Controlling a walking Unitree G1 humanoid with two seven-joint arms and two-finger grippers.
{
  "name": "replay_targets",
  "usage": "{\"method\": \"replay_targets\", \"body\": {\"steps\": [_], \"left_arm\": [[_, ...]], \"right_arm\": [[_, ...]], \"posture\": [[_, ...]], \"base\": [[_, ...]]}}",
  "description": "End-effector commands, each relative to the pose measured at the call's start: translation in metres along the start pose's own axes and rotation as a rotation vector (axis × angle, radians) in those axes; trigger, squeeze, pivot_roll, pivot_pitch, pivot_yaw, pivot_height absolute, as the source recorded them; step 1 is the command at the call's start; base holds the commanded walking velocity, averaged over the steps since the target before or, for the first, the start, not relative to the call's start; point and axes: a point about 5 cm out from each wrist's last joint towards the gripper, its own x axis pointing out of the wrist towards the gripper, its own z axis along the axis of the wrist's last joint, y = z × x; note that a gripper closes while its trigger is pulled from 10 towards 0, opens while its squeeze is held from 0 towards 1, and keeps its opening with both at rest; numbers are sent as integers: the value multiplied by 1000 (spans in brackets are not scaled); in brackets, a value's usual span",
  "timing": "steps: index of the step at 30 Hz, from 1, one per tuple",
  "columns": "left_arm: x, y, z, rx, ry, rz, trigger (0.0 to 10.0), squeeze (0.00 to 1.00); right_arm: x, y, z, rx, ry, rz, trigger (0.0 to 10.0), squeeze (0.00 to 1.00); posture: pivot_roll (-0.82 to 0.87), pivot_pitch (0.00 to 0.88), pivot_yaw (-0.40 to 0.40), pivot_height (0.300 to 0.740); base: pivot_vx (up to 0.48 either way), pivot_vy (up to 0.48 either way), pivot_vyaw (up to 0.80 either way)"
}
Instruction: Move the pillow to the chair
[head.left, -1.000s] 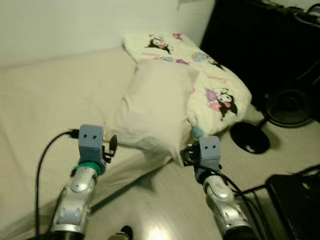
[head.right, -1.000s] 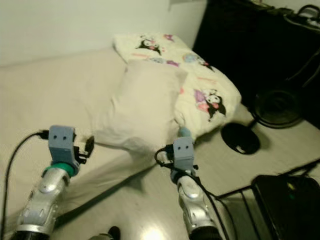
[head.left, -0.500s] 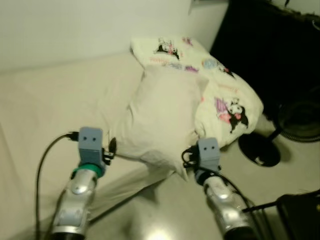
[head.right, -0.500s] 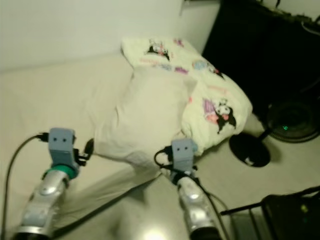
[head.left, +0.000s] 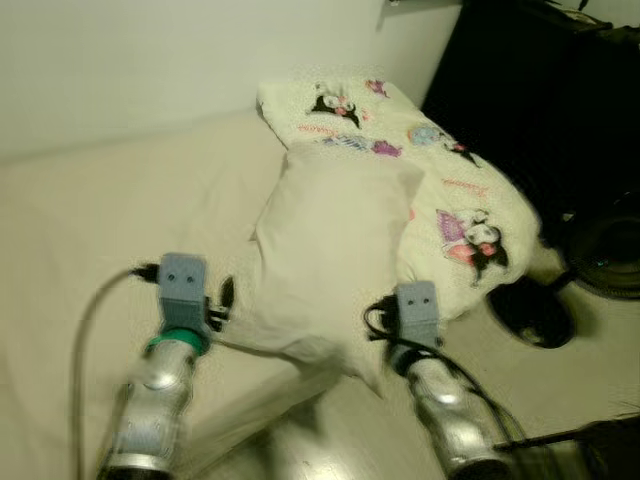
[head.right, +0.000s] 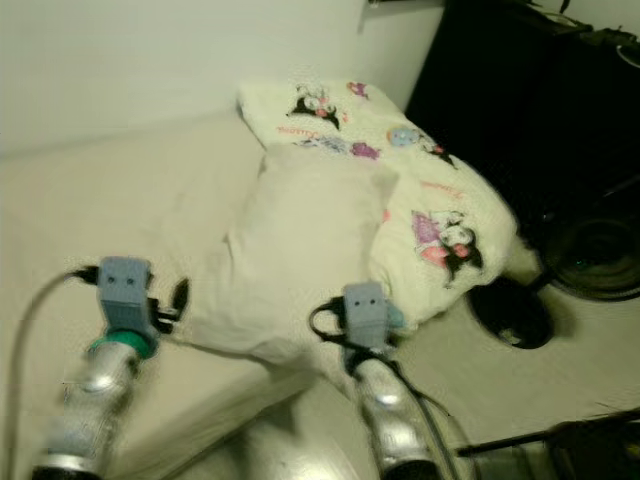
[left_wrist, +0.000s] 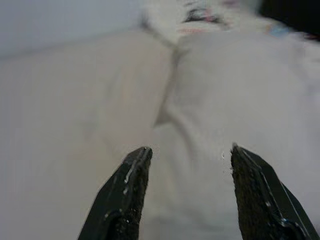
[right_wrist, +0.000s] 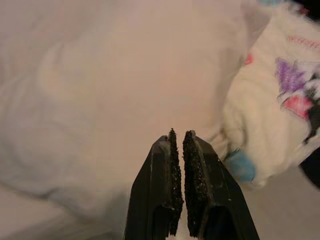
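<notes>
Where pillow (head.left: 335, 240) lies, both claws near

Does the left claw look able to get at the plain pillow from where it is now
Probably yes. The left claw is open, pointing at the near edge of the plain pillow on the bed, with nothing between them. The cartoon-print blanket lies on the pillow's far side.

Plain cream pillow (head.left: 335, 255) on bed
</notes>
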Motion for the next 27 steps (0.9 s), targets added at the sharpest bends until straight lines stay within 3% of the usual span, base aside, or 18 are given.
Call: {"method": "replay_targets", "body": {"steps": [1, 23, 27], "left_arm": [[-2, 5, -2, 9, 11, 13, 10000, 0], [6, 7, 1, 52, 12, 50, 10000, 0], [7, 6, 2, 55, 10, 52, 10000, 0]], "right_arm": [[-2, 0, -4, 17, 16, -9, 10000, 0], [1, 0, -5, 60, 42, -48, 10000, 0], [-1, 7, -4, 30, 25, 5, 10000, 0]], "posture": [[87, 23, -59, 740], [82, 22, -37, 740], [85, 23, -37, 740]], "base": [[0, 0, 0], [0, 0, 0], [0, 0, 0]]}}
